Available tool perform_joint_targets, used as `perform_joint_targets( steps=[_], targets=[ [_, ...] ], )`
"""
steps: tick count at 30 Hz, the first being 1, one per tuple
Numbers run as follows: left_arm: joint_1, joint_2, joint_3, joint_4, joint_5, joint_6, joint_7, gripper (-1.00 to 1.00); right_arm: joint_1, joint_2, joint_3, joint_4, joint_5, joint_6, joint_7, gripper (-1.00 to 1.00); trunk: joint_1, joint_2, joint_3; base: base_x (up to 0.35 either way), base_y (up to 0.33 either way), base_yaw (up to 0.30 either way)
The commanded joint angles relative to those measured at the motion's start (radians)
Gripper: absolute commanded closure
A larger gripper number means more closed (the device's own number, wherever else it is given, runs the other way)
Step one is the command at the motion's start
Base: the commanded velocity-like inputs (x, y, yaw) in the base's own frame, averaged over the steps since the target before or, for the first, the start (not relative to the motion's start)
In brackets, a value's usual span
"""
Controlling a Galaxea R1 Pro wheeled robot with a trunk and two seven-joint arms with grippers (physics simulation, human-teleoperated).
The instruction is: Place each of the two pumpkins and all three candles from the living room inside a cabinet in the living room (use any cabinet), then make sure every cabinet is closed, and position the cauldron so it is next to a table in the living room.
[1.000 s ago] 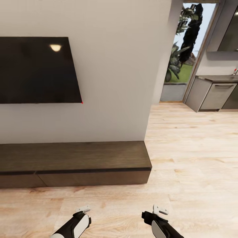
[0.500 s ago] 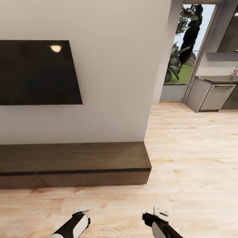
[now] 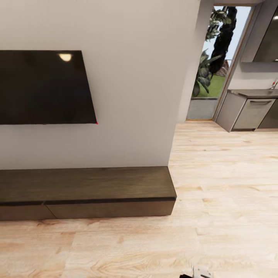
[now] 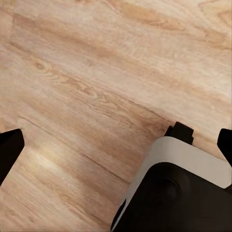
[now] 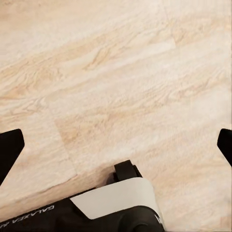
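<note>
The long low dark-brown cabinet (image 3: 88, 183) runs along the white wall under the television, its plain fronts (image 3: 110, 208) shut and its flat top bare. The pumpkins, candles and cauldron are out of view. In the left wrist view my left gripper (image 4: 116, 145) is open over the wooden floor, a black fingertip (image 4: 9, 150) at each side edge and nothing between them. My right gripper (image 5: 116, 145) is open the same way above floor planks. A corner of my right arm (image 3: 201, 272) peeks in at the head view's bottom edge.
A black television (image 3: 44, 87) hangs on the wall (image 3: 135, 96) above the cabinet. The wall ends at a corner, with light wood floor (image 3: 224, 185) running right toward grey kitchen cabinets (image 3: 249, 112) and a glass door with plants (image 3: 214, 50). My black-and-white arm housing (image 4: 169, 193) shows under both wrists.
The head camera has shifted a little, with the television sitting lower in the picture. Both arms have dropped from the head view's lower edge, leaving a corner of the right one.
</note>
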Motion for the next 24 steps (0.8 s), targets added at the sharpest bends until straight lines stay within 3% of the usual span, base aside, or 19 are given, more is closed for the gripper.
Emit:
perform_joint_targets(
  steps=[1, 7, 11, 16, 20, 24],
  targets=[
    [0.018, 0.003, -0.002, 0.003, -0.005, -0.02, 0.0, -1.0, 0.006, -0.005, 0.001, 0.015, 0.0, -0.024, 0.0, -1.0, -0.004, 0.007, 0.003, 0.0, 0.0, 0.0],
    [0.1, 0.005, -0.003, 0.007, -0.051, -0.079, 0.0, -1.0, 0.048, -0.013, -0.003, 0.042, -0.003, -0.065, -0.012, -1.0, -0.027, 0.049, 0.022, 0.0, 0.0, 0.0],
    [0.146, 0.005, -0.003, 0.008, -0.084, -0.124, 0.0, -1.0, 0.088, -0.04, -0.003, 0.045, -0.004, -0.078, -0.017, -1.0, -0.042, 0.077, 0.035, 0.0, 0.0, 0.0],
    [0.198, 0.002, -0.003, 0.009, -0.092, -0.145, 0.0, -1.0, 0.14, -0.059, -0.004, 0.045, -0.001, -0.083, -0.019, -1.0, -0.061, 0.112, 0.05, 0.0, 0.0, 0.0],
    [0.232, 0.002, -0.002, 0.009, -0.093, -0.159, 0.0, -1.0, 0.184, -0.107, -0.003, 0.045, -0.004, -0.085, -0.019, -1.0, -0.077, 0.14, 0.063, 0.0, 0.0, 0.0],
    [0.255, 0.003, -0.001, 0.009, -0.093, -0.165, 0.0, -1.0, 0.202, -0.131, -0.003, 0.049, -0.005, -0.084, -0.019, -1.0, -0.092, 0.168, 0.075, 0.0, 0.0, 0.0]
  ],
)
